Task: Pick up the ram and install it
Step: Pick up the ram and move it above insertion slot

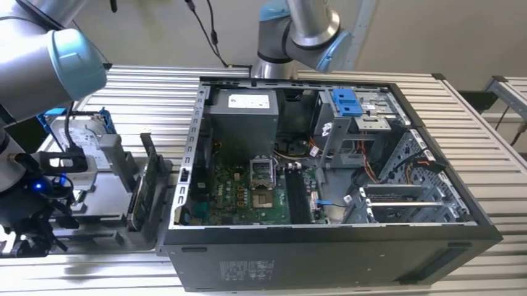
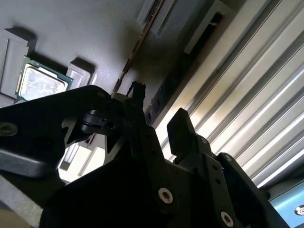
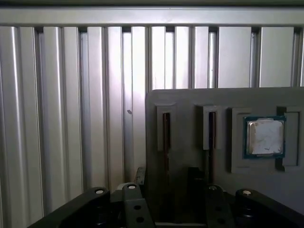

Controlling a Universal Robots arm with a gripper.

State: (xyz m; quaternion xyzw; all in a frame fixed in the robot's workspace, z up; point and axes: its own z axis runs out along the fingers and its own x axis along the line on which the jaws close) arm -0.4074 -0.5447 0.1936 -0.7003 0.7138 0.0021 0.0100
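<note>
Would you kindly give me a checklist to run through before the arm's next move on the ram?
1. Gripper jaws open and empty: ok.
2. Ram standing in its holder slot: ok.
3. Jaws lined up with ram: cannot tell.
4. Ram gripped: not ok.
5. Case open: ok.
6. Board slots free: look empty, ok.

Colour key. Table (image 1: 148, 86): silver, ribbed in parallel stripes. Computer case (image 1: 329, 259): black shell. Motherboard (image 1: 247, 197): green. Drive bracket (image 1: 347, 102): bright blue. Arm (image 1: 49, 68): silver with pale-blue joint caps. Tray (image 3: 190, 99): plain matt grey. Processor (image 3: 264, 137): silver lid with a blue-green border. Ram (image 2: 144, 35): thin, dark brownish edge. Gripper (image 3: 167, 173): black, with silver screw heads.
</note>
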